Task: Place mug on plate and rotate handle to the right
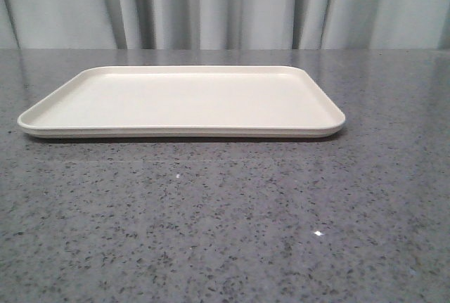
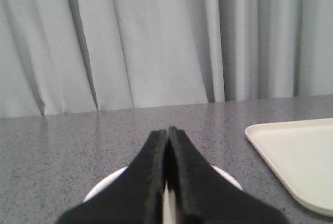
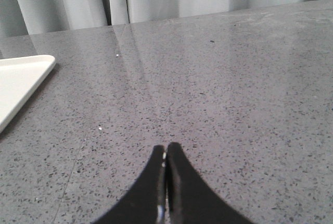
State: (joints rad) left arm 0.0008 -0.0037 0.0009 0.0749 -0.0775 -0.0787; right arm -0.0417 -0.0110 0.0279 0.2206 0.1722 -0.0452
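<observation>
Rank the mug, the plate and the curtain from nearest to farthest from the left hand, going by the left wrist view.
1. The mug, its white rim showing right beneath the shut left hand.
2. The plate, off to one side on the table.
3. The curtain, behind the table's far edge.

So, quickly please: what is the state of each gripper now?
Left gripper: closed, holding nothing; a white round object, partly hidden, lies under it.
Right gripper: closed, empty, above the bare table.
</observation>
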